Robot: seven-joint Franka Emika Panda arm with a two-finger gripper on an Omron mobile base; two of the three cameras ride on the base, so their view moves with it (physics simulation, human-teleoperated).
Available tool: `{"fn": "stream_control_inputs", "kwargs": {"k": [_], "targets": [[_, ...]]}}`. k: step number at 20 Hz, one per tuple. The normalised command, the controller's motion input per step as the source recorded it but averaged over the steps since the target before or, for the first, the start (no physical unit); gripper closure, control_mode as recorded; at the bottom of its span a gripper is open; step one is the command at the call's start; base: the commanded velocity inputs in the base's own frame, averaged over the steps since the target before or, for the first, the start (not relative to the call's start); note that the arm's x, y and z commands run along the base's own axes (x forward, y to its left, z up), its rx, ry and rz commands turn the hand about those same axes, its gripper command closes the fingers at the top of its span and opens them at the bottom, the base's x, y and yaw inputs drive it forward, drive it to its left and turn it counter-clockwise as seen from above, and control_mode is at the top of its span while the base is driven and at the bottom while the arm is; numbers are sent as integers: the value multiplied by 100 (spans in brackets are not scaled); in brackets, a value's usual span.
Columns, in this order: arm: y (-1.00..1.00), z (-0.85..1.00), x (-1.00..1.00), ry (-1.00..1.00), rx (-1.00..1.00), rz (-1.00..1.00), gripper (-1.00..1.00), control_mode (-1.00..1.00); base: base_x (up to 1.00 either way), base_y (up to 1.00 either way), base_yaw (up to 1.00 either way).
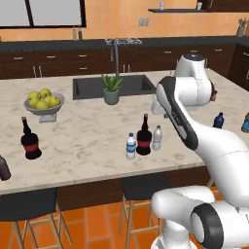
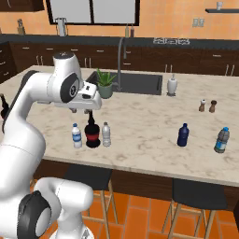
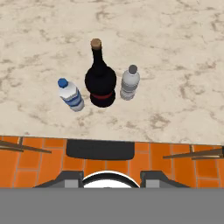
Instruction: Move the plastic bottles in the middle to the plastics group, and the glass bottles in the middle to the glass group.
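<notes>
- Nothing is sorted yet, by my reading: the three middle bottles stand together near the front edge of the marble counter point(image 1: 87, 131), none of them lifted.
- The blue-labelled water bottle point(image 1: 131, 146) is on the left of the trio in the left base view, the black glass bottle point(image 1: 143, 136) in the centre, and the grey-capped water bottle point(image 1: 157, 138) on the right; they stand just beside one another, upright (whether they touch is hard to say at this size).
- The glass group waits far off at the counter's left end: a twin black bottle point(image 1: 30, 140) with a red band, and a stubby dark-brown bottle point(image 1: 3, 168) cut by the frame edge.
- The plastics group sits at the other end: a dark-blue bottle point(image 2: 183, 135) and a dark-grey bottle point(image 2: 222, 140) with a blue cap and label, well apart from the trio.
- The gripper point(image 2: 87, 110) hangs above the black glass bottle, holding nothing; its fingers are too dark and small to judge the gap, so I cannot tell if it is open or closed.
- Materials: the water bottles are clear ribbed plastic; the glass bottle is glossy black, round-bellied, thin-necked, with a tan cork-like top in the hand view; the counter is pale veined stone.
</notes>
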Motion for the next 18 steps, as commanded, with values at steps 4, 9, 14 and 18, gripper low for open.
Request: {"fn": "stream_control_inputs", "kwargs": {"k": [4,9,14,18], "targets": [[4,0,-16,0,0,1,-100,-100,0,0,0],[50,0,-33,2,0,6,-100,-100,0,0,0],[78,0,-3,-11,0,0,-100,-100,0,0,0],[68,-8,37,-11,0,-3,-100,-100,0,0,0]]}}
